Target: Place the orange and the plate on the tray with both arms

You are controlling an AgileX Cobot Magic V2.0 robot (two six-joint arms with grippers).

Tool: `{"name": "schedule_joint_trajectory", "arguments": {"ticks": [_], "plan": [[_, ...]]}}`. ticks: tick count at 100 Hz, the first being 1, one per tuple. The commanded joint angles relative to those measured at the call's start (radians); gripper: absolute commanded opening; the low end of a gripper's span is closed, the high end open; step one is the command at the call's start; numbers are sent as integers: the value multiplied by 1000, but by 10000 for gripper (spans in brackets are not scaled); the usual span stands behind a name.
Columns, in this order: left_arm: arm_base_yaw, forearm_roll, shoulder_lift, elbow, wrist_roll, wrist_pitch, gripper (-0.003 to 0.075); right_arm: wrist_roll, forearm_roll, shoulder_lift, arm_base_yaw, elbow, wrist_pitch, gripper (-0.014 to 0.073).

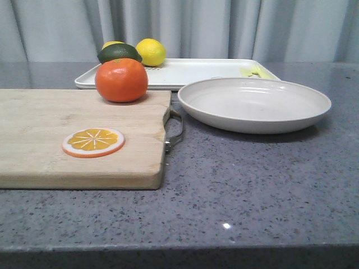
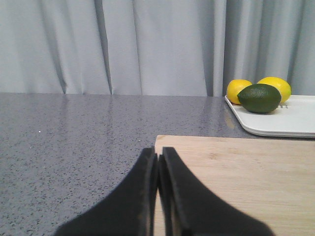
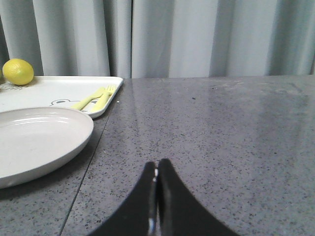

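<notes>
Nearest to me, both arms are waiting low at the table edge. The left gripper (image 2: 157,162) is sitting clenched with nothing between its fingers, hanging over the near corner of the cutting board (image 1: 78,140). The right gripper (image 3: 156,172) is likewise pinched together and empty over bare grey table (image 1: 252,190), with the plate (image 3: 39,142) off to one side of it.

Nothing is being carried yet, so I judge the first reach is the step in hand. To do it well, the left fingers should be opening wide before they are closing around the round, glossy orange (image 1: 122,79), since it could roll on the board; the right should be taking the plate by its raised rim and lifting it level.

On the board an orange slice (image 1: 93,142) is lying flat, and the orange is resting at the board's far edge. Beside the board, the plate (image 1: 254,103) is sitting empty on the table.

Farthest back, the tray (image 1: 190,73) is lying just behind both. It is holding two lemons (image 1: 151,51), a dark green avocado (image 1: 119,53) and a yellow fork (image 3: 96,97), with its middle bare.
</notes>
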Motion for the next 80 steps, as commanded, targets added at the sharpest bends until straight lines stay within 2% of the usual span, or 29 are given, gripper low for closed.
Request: {"name": "schedule_joint_trajectory", "arguments": {"ticks": [1, 80], "plan": [[2, 0, -34, 9, -8, -71, -20, -4, -12, -13, -6, -23, -69, -67], [2, 0, -34, 7, -8, -71, -20, -4, -12, -13, -6, -23, -87, -67]]}}
